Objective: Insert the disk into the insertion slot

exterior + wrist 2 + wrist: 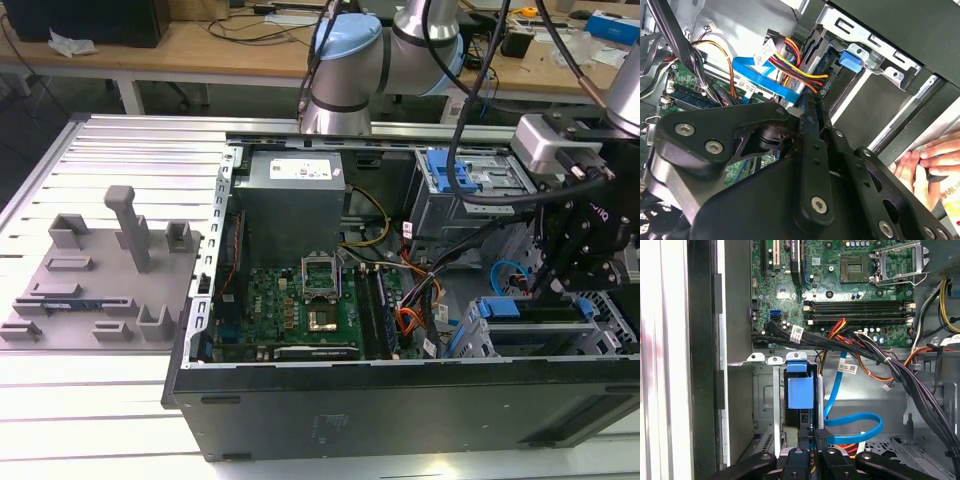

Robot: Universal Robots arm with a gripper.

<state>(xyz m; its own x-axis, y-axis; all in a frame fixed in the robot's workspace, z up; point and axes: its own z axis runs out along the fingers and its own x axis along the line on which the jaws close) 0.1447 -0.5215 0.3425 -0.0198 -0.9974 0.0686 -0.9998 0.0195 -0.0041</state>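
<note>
Open desktop PC case (400,400) lying on its side on a ribbed metal table (110,400), seen in the exterior view. The black gripper (585,245) hangs over the case's corner at the exterior view's right, its fingers reaching down to the drive bay there.

In the first wrist view the gripper (812,440) has its two fingers drawn close together around a thin dark edge. This is prob. the disk (804,422), but only a sliver shows, so can't confirm the grip. The disk's blue handle end (800,390) sits in the insertion slot (777,405), a narrow grey metal bay w/ upright walls; how deep the disk sits can't be told.

A flat blue data cable (852,422) loops beside the bay, near the fingers. Black cable bundle (840,347) crosses above the bay, partly covering the motherboard (840,290).

In the second wrist view, black gripper linkage blocks the lower part; past it, a blue latch (850,60) on a silver cage (875,45). A person's hand (930,162), cut off at the frame edge, rests outside the case.

Grey moulded tray (95,280) lies on the table, at the exterior view's left.
</note>
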